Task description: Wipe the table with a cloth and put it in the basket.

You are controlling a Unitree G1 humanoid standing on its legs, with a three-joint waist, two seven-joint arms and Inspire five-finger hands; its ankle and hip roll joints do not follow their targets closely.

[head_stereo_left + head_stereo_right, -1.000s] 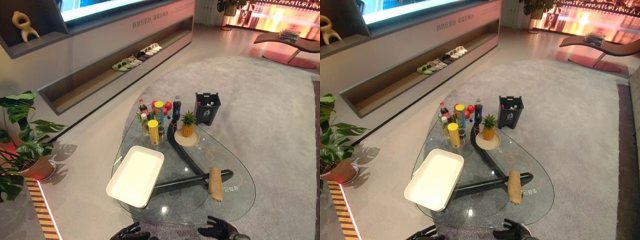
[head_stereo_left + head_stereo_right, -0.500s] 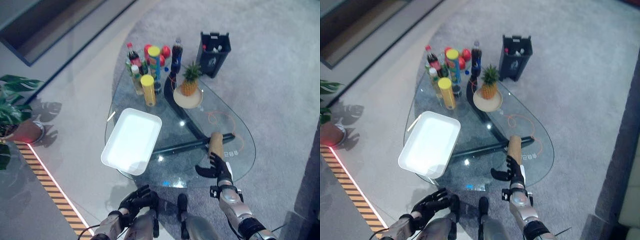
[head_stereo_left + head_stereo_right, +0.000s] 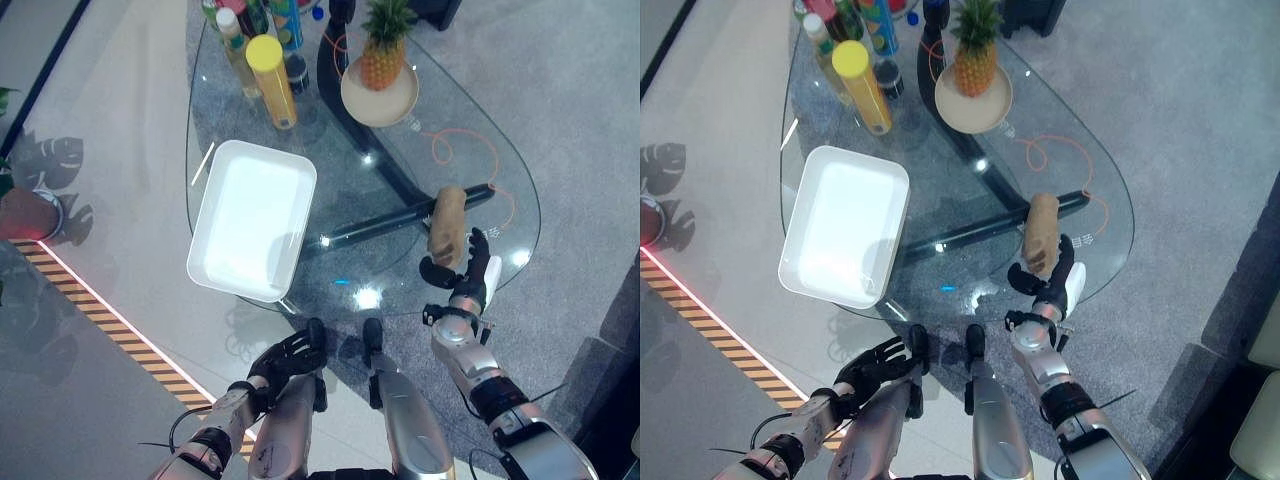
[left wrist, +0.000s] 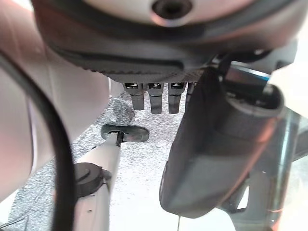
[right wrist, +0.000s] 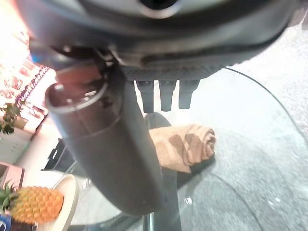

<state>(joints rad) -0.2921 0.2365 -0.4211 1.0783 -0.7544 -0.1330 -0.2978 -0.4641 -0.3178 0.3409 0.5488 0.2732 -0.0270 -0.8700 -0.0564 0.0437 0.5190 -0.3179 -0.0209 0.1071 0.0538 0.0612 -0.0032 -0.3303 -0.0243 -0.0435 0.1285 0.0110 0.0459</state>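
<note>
My right hand (image 3: 465, 275) hovers with fingers spread at the near end of the rolled cloth (image 3: 446, 225) on the glass bench (image 3: 480, 165), so I should lower squarely over the roll and close firmly around it before wiping, left hand (image 3: 288, 358) relaxed below.

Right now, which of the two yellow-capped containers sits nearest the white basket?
The orange tube with the wide yellow lid, standing just past the white basket. The other yellow-capped one is a blue can farther back, among the bottles.
</note>
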